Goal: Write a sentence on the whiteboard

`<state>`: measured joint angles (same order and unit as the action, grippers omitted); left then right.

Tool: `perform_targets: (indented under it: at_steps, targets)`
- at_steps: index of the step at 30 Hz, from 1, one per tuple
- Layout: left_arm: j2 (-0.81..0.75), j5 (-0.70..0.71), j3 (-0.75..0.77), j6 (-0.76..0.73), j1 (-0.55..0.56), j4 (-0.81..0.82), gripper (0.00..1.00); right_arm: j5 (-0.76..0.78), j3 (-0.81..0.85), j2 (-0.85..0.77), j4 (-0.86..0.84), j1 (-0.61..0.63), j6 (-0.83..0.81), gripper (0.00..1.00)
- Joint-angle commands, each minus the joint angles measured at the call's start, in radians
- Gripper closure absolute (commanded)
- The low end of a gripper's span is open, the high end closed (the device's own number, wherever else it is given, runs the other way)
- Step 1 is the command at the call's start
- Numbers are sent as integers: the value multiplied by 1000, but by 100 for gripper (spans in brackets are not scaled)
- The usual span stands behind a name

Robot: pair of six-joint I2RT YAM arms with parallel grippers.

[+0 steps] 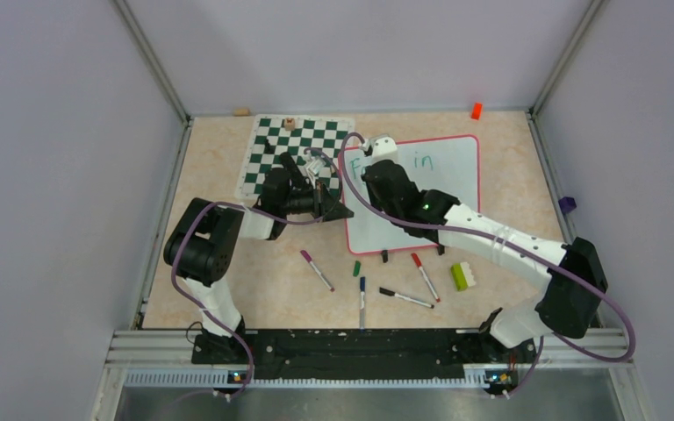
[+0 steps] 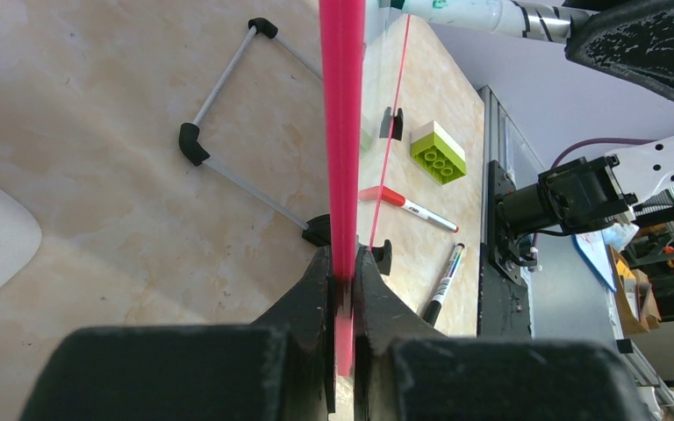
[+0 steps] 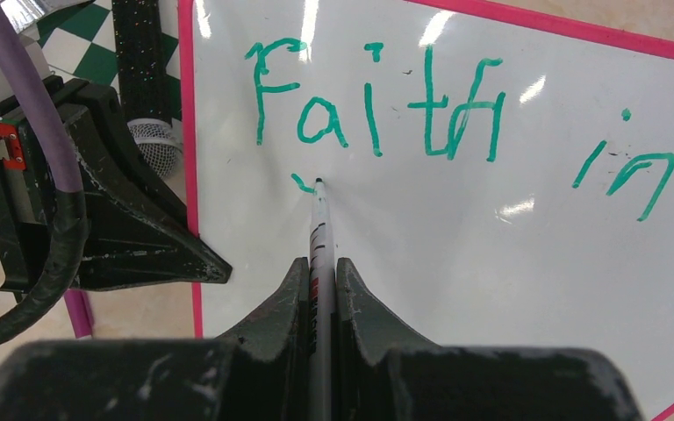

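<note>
R claw (image 3: 320, 263) is pinched narrow on a white-barrelled marker (image 3: 319, 224), which runs out btwn the jaws toward 12 o'clock in the wrist view. The tip rests on the whiteboard (image 3: 491, 289) just under the second letter. L claw (image 2: 344, 263) is clamped tight on the board's red-pink rim at the 9 o'clock edge, apparently to steady it.

From above, nearest the bases, four loose markers (image 1: 405, 298) lie scattered on the table (image 1: 228, 289) at approx 12 o'clock. A green block (image 1: 462, 276) sits just to their 3 o'clock side. Beyond them, at approx 1 o'clock, is the whiteboard. Further off at 11 o'clock lies the chess mat (image 1: 268, 145), its corner near the L claw. Farthest, at 1 o'clock by the back wall, is a small orange piece (image 1: 476, 110).

The sentence (image 3: 377, 114) so far reads "Faith in" in teal-green along the top of the board. There's also a small tick at the marker tip, below the a. So line 2 looks barely begun, w/ most of the writing left to do.

Next move prob. calls for light, even tip pressure and short strokes working toward 3 o'clock. Room should be left under line 1, and the L claw shouldn't let the board slip.

Containers: an open cardboard box off the table, w/ some things in it.
</note>
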<state>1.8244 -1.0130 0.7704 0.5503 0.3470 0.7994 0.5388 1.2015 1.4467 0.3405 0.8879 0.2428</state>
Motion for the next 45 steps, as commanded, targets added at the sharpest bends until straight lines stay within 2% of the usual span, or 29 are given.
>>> perform_targets:
  at_steps: [1, 13, 23, 31, 45]
  targets:
    - [-17, 19, 27, -32, 19, -14, 100, 15, 34, -7, -5, -1, -12, 100]
    - [-22, 21, 26, -38, 21, -23, 100, 8, 23, -5, 28, -2, 1, 100]
    - [-27, 19, 27, -38, 21, -26, 100, -55, -45, -50, 70, -2, 33, 100]
    - [-30, 21, 26, -43, 24, -30, 100, -120, -70, -49, 43, -3, 64, 100]
    - [-33, 24, 27, -52, 23, -42, 100, -81, 10, -23, 7, -2, 39, 100]
